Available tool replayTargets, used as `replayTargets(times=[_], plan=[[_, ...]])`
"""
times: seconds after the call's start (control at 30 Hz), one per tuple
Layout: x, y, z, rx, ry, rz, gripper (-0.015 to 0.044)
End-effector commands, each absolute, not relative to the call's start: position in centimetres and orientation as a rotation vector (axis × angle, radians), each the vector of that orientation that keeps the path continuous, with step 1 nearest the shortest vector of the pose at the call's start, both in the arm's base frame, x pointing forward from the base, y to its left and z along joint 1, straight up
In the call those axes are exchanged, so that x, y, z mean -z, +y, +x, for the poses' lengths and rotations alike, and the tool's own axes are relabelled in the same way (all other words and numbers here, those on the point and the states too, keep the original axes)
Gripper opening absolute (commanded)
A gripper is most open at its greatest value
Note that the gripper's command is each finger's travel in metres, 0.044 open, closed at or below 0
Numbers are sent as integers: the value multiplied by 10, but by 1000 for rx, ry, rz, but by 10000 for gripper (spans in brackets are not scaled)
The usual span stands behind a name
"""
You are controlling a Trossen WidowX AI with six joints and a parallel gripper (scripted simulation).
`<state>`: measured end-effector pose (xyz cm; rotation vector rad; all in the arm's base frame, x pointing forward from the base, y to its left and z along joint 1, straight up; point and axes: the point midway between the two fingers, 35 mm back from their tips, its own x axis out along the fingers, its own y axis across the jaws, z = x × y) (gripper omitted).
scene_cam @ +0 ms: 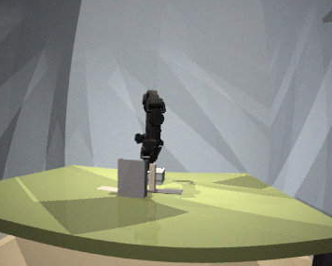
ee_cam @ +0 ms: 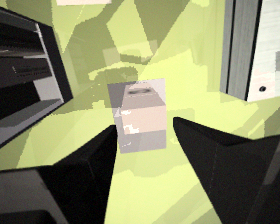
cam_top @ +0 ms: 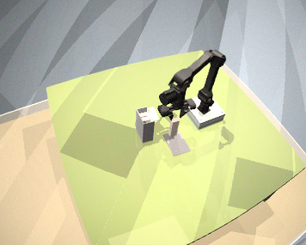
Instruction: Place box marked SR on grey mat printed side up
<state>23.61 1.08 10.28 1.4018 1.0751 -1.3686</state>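
So from up top, one pale box (cam_top: 174,127) is standing upright on the grey mat (cam_top: 181,148) (scene_cam: 172,191) (ee_cam: 142,142), beside the bin (cam_top: 146,127) (scene_cam: 132,178) (ee_cam: 60,75). Exterior shows the arm (scene_cam: 153,122) above the counter (scene_cam: 171,234). Wrist cam: claw (ee_cam: 144,125)'s about half open, holding nothing; can't read the box's code.

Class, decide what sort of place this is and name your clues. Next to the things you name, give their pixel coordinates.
Probably a robot workcell for sorting parts: a black jointed robot arm (cam_top: 211,78) (scene_cam: 153,127), a grey upright box-shaped bin (cam_top: 147,130) (scene_cam: 131,178) and a flat grey mat (cam_top: 180,148) (scene_cam: 172,191) (ee_cam: 142,143).
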Motion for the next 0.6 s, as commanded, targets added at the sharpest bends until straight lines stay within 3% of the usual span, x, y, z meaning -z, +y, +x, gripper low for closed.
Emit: replayTargets(times=[0.0,0.3,0.57], plan=[[-97,10,236,1373,1071,1402,237],[-85,10,235,1373,1071,1402,237],[-87,11,235,1370,1076,1401,184]])
